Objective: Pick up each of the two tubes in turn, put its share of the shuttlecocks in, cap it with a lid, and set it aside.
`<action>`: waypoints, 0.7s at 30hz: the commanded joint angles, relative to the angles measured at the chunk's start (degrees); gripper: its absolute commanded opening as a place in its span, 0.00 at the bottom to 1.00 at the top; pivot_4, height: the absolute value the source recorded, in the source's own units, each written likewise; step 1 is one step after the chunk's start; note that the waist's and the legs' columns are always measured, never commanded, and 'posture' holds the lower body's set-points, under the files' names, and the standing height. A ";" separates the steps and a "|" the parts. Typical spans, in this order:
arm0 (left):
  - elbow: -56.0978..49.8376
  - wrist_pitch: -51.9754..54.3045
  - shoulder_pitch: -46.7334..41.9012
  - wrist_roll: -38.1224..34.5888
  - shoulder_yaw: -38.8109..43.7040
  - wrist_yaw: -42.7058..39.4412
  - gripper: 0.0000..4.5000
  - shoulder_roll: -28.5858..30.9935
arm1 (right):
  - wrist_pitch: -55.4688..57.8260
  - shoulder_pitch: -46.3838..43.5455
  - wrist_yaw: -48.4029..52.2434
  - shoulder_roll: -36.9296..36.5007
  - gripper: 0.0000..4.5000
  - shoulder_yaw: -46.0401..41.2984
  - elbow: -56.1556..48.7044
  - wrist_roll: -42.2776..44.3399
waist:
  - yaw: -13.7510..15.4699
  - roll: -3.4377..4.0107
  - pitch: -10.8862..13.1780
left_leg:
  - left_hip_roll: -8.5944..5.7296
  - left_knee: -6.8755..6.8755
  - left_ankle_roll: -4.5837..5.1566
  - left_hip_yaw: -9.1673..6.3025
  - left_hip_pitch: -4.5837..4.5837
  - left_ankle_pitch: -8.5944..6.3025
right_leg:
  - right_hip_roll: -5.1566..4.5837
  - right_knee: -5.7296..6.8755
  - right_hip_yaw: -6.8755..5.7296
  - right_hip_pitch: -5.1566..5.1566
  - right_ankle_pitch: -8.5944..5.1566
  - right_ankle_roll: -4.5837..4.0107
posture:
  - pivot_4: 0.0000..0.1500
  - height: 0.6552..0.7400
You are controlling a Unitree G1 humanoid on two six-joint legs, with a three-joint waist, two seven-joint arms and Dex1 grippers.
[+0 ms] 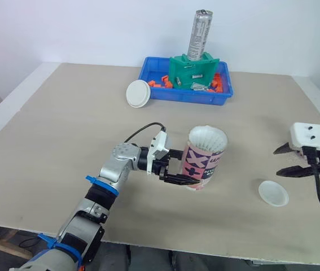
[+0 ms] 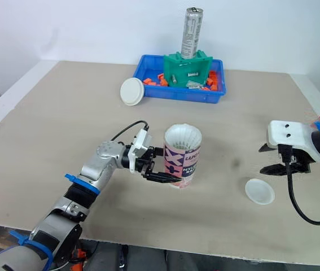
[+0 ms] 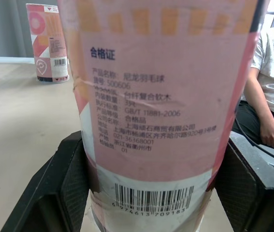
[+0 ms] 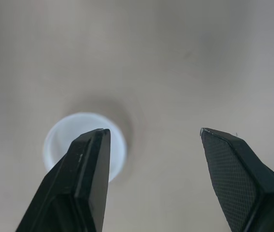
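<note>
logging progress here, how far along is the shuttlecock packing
Done: the pink tube already holds shuttlecocks, white feathers at its mouth. In hand: the left gripper clamps it, uncapped, while the right gripper hangs open above a white lid. Left: capping it, setting it aside, then the second tube, its fill unclear.

Beige table, blue bin, lid beside it, second lid apart

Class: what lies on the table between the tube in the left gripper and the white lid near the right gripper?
Nothing: in the left eye view, the table between the tube and the white lid is bare.
</note>
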 commanded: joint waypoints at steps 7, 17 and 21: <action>-2.35 0.39 0.49 -0.79 0.56 0.29 0.75 0.55 | -1.42 -2.46 -0.51 4.98 0.72 3.57 7.59 -4.80 | 0.05 0.11 0.04 | -0.03 -0.03 0.00 0.03 -0.01 0.00 | 0.00 0.00 0.05 -0.01 0.10 0.26 | 1.00 1.00; -2.59 0.70 3.48 2.11 -2.06 -1.18 0.75 4.60 | -2.41 1.06 -1.61 6.92 0.72 5.04 8.31 -7.27 | 0.07 0.13 0.02 | -0.04 -0.06 -0.01 0.01 0.02 -0.01 | 0.01 0.00 0.05 0.02 0.06 0.28 | 1.00 1.00; -0.42 -1.38 5.18 2.99 -1.58 -0.92 0.75 5.88 | -2.02 0.86 -1.35 7.78 0.66 5.50 6.62 -7.24 | 0.06 0.12 0.02 | -0.04 -0.03 -0.01 0.01 0.10 0.00 | 0.01 0.00 0.06 0.09 0.07 0.24 | 1.00 1.00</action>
